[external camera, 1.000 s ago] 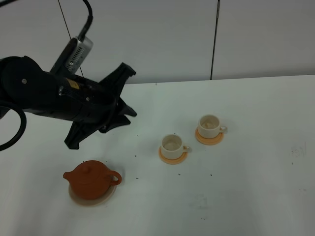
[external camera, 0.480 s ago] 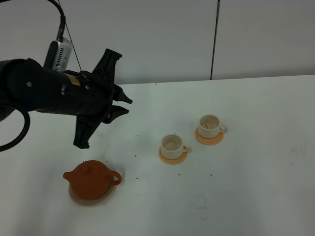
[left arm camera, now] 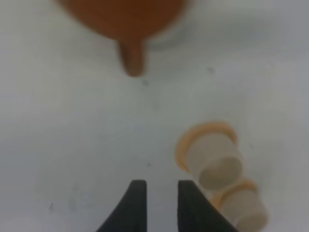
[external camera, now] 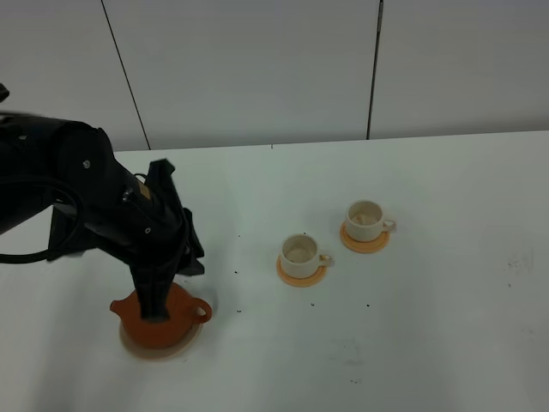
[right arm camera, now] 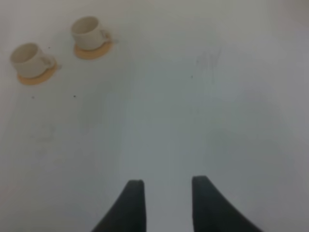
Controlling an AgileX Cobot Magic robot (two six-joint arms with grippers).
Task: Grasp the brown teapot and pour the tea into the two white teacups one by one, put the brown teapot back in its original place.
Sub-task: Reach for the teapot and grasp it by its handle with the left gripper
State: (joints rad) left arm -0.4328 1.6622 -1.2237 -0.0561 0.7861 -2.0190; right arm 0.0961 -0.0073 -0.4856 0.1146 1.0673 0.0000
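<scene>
The brown teapot [external camera: 176,324] sits on its pale beige coaster [external camera: 137,348] at the front left of the table. My left gripper [external camera: 155,309] points down in front of the teapot's lid and hides part of the pot. In the left wrist view the left gripper [left arm camera: 162,183] shows a narrow gap with only table between its fingers, and the blurred teapot [left arm camera: 125,19] lies beyond the tips. The two white teacups [external camera: 300,251] [external camera: 366,218] stand on orange coasters mid-table. My right gripper [right arm camera: 167,181] is open over bare table, far from the cups [right arm camera: 29,57] [right arm camera: 87,30].
The white table [external camera: 429,326] carries a few small dark specks between the teapot and the cups. A pale panelled wall [external camera: 257,69] runs along its far edge. The right arm is outside the exterior view.
My left arm has swung down from above the table's back left to just over the teapot, its gripper now pointing downward. The teapot and cups have not moved.
</scene>
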